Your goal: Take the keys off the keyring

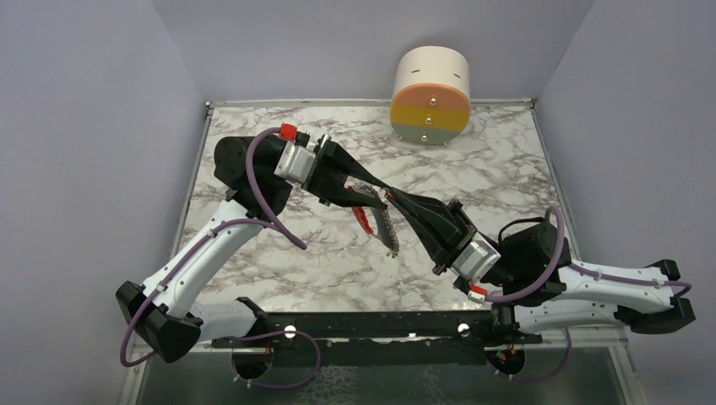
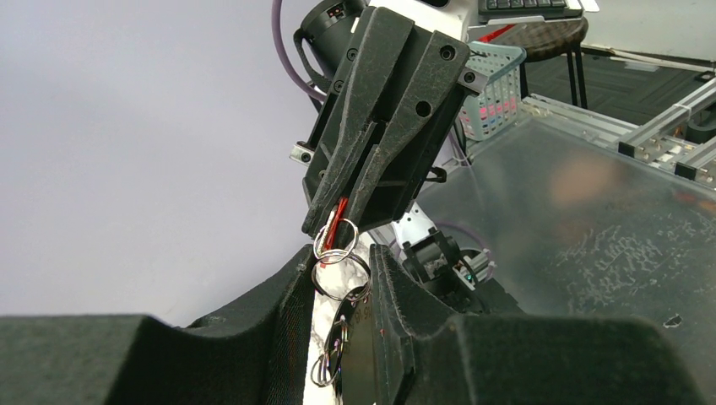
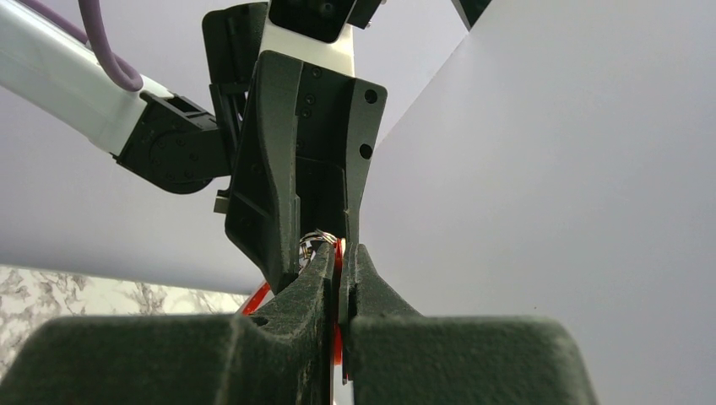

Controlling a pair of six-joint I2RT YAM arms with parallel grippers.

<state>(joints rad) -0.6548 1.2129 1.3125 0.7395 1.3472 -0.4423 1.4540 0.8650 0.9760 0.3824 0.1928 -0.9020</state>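
Both grippers meet in mid-air over the marble table (image 1: 279, 261). My right gripper (image 3: 339, 250) is shut on a small, thin red piece on a ring. From this piece hang thin silver rings (image 2: 341, 277) and a short chain (image 1: 389, 233). My left gripper (image 2: 340, 253) faces the right gripper (image 2: 333, 226), its fingers apart on either side of the larger ring. A dark flat piece (image 2: 384, 325) and small rings (image 2: 328, 361) dangle between the left fingers. I cannot make out the keys as such.
A white drum (image 1: 431, 94) with orange, yellow and green bands leans at the back wall. Grey walls close in the table on three sides. A dark rail (image 1: 371, 325) runs along the near edge between the arm bases.
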